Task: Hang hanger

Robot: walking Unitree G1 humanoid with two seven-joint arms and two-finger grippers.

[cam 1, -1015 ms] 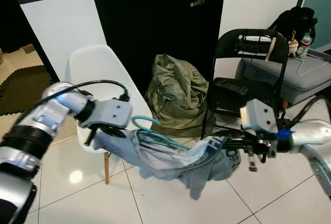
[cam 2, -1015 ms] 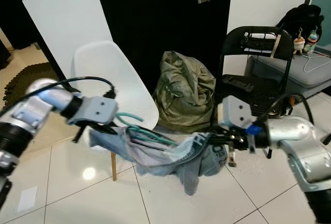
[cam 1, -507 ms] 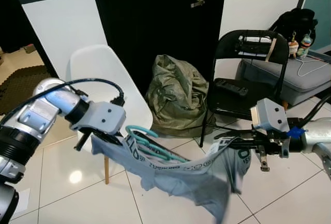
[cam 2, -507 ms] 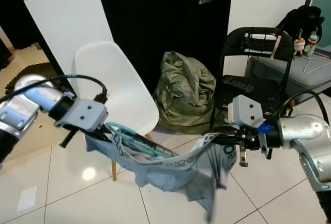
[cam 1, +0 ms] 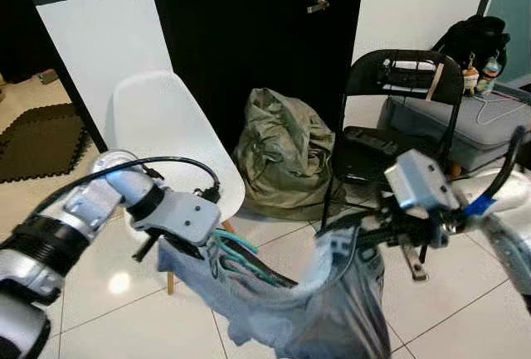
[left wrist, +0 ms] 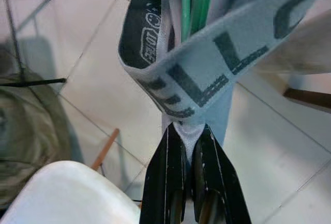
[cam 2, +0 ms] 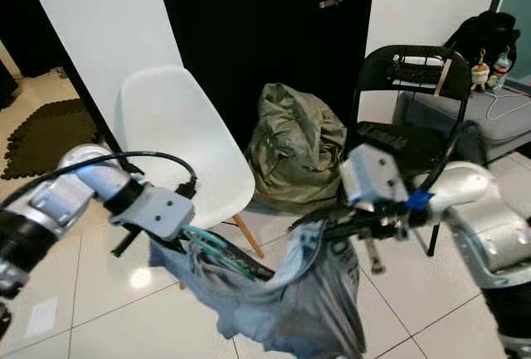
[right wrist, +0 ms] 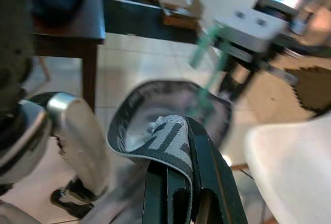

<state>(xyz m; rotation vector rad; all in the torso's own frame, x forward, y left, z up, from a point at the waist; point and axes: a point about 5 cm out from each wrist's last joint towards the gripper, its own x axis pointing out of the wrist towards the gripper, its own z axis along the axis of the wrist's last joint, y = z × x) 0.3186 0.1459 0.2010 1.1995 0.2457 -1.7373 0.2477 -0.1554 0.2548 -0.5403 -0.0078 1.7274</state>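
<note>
A white chair (cam 1: 162, 127) stands on the pale tiled floor (cam 1: 91, 293) before a black door (cam 1: 257, 36), with an olive bag (cam 1: 286, 152) slumped beside it, a black folding chair (cam 1: 390, 127) further right, and a grey seat (cam 1: 481, 123) carrying a dark backpack (cam 1: 477, 36).

A home room: white chair (cam 1: 162, 131), folding chair (cam 1: 390, 118), sofa (cam 1: 473, 123), tiled floor (cam 1: 99, 309).
</note>
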